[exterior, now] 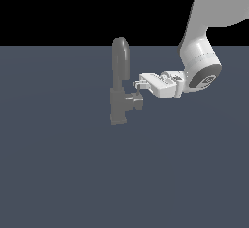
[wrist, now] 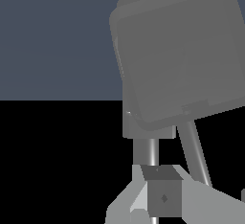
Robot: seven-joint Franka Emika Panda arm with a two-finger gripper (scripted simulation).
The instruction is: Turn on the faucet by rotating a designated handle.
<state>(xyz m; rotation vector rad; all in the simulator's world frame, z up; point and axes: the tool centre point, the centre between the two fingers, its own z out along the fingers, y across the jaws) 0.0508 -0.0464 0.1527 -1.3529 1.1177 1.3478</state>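
The faucet (exterior: 119, 83) stands upright on the dark floor (exterior: 58, 173), left of centre in the exterior view, its long axis vertical and its arched spout at the top. Its handle (exterior: 135, 101) juts sideways toward the exterior view's right, with a thin pin rising from its end. The gripper (exterior: 138, 86) reaches in horizontally from the right, fingers seemingly narrow around that pin, though contact is unclear.

floor (exterior: 63, 173): flat dark slate-blue surface | backdrop (exterior: 73, 8): plain black above the floor's far edge
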